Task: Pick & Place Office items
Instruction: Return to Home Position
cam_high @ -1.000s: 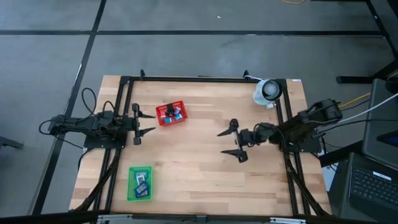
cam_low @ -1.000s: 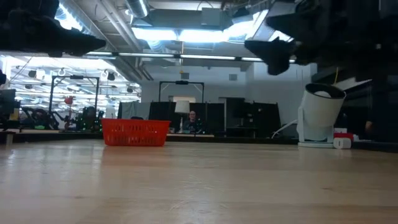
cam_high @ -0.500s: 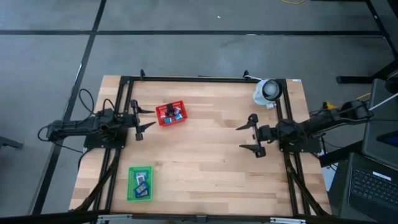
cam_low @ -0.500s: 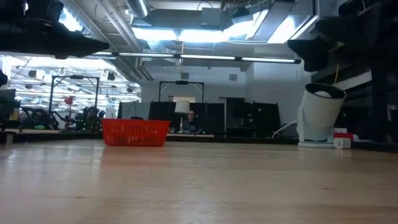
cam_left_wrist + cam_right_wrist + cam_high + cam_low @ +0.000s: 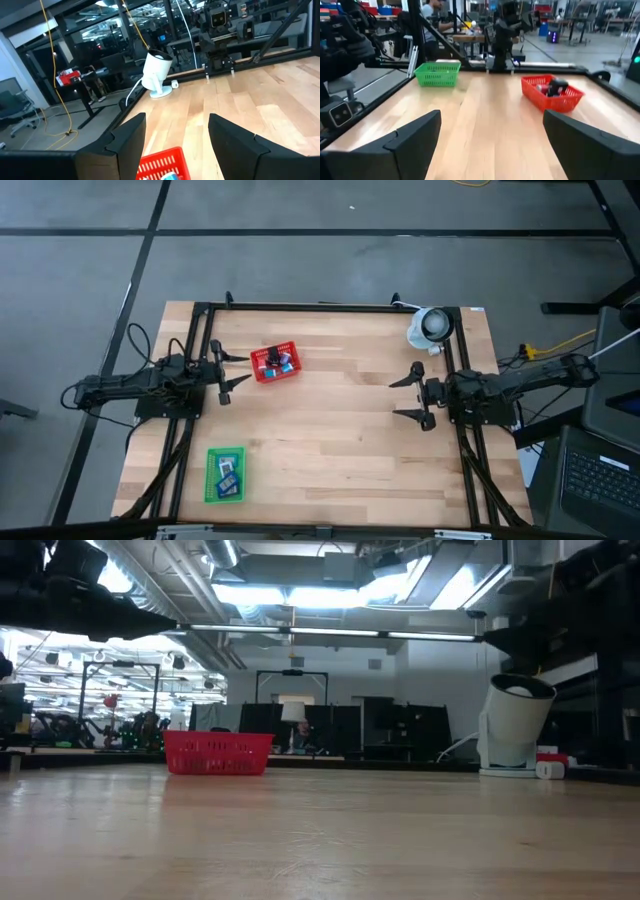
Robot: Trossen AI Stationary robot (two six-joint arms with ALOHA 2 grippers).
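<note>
The red mesh basket stands on the far left part of the table and holds tiny office items, a black one and a blue one. More blue and pale pieces lie in the flat green tray near the near left corner. My left gripper hovers open just left of the basket, above the table. My right gripper hovers open near the table's right edge, far from both containers. The right wrist view shows the basket with a black piece and the tray.
A white cylindrical device on a stand sits at the far right corner; it also shows in the low view. A black frame runs around the table. Bare wood lies between the grippers.
My right gripper has drawn back toward the table's right edge, staying open and holding nothing. The basket, the tray and their pieces have kept their places.
</note>
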